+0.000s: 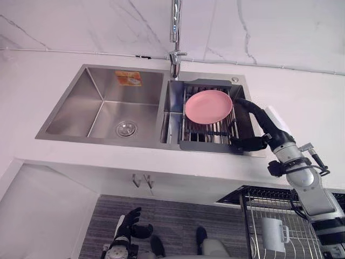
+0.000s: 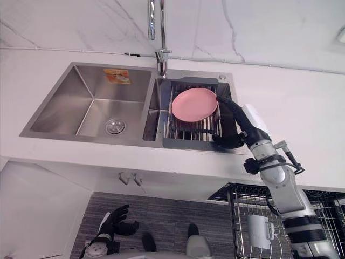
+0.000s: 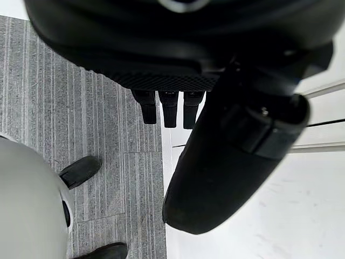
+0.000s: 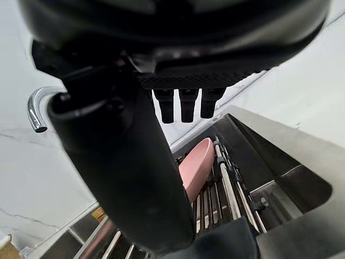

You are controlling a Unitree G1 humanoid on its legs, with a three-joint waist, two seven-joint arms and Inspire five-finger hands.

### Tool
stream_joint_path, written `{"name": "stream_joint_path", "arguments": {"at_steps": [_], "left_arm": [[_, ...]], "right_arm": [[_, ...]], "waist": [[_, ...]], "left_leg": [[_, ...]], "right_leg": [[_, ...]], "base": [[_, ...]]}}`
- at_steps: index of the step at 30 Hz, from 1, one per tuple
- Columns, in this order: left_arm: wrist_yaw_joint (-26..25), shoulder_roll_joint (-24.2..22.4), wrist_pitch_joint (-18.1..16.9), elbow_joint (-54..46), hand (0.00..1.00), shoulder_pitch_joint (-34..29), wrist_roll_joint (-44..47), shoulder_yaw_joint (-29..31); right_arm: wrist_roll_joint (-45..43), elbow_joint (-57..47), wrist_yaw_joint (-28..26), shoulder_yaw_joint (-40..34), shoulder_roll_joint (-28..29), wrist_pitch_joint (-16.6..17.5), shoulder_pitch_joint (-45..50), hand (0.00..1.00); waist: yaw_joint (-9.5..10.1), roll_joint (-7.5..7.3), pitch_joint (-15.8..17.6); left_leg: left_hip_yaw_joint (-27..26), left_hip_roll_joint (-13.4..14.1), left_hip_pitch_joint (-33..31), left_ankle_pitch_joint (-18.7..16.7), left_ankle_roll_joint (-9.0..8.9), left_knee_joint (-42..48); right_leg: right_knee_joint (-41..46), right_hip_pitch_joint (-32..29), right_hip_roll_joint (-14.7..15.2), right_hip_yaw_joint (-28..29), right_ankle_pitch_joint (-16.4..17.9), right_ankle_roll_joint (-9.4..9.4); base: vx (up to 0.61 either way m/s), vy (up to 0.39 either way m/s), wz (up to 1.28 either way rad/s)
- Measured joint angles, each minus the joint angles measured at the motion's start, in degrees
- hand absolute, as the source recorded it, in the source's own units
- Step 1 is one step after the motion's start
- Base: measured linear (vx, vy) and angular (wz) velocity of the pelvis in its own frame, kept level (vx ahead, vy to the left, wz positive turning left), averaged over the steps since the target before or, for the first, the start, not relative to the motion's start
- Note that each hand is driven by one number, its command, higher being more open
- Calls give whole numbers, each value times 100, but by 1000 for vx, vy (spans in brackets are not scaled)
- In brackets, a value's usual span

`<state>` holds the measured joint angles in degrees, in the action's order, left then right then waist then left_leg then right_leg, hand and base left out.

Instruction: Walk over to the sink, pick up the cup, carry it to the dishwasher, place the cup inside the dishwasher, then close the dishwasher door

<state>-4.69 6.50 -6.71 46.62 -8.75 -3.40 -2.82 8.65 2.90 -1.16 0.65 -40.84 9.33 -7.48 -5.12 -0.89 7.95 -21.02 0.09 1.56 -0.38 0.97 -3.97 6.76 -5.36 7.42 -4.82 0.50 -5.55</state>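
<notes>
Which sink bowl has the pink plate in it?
The right bowl, where the robot's right hand reaches: the pink plate sits on a dark rack there. The left bowl has a drain and an orange sticker.

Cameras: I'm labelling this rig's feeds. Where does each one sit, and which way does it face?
Left eye view: head, facing down at sink, plate and cup; right hand by the plate, left hand low.
Right eye view: beside it, same scene.
Left wrist view: left arm, along that hand to the floor.
Right wrist view: right arm, along that hand to plate and faucet.
Shared: eyes and right wrist see the plate.
</notes>
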Motion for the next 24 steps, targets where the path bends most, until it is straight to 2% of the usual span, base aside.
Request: {"name": "stream_joint_path", "arguments": {"at_steps": [9,16,24], "left_arm": [[7,-75,-7,-1,90,-36,0,-12],[5,-82,-11,-1,90,-66,0,-49],[-19,-91,-24,-21,90,-84,0,-99]], "right_arm": [[400,685,73,390,-340,1,-457,90],[1209,1244,322,662,-380,-31,-941,90],[1643,1760,548,882,-352,-155,-1477,90]], "waist": [[20,76,39],[68,84,43],[142,189,108]], "left_leg": [[114,5,-10,84,-42,-31],[300,10,-86,201,-78,-97],[405,6,-255,280,-28,-99]], "right_leg": [[10,31,4,-155,49,10],[6,26,10,-315,79,32],[-7,-77,26,-444,71,36]], "base": [[3,-17,7],[-19,-16,14],[15,-5,9]]}}
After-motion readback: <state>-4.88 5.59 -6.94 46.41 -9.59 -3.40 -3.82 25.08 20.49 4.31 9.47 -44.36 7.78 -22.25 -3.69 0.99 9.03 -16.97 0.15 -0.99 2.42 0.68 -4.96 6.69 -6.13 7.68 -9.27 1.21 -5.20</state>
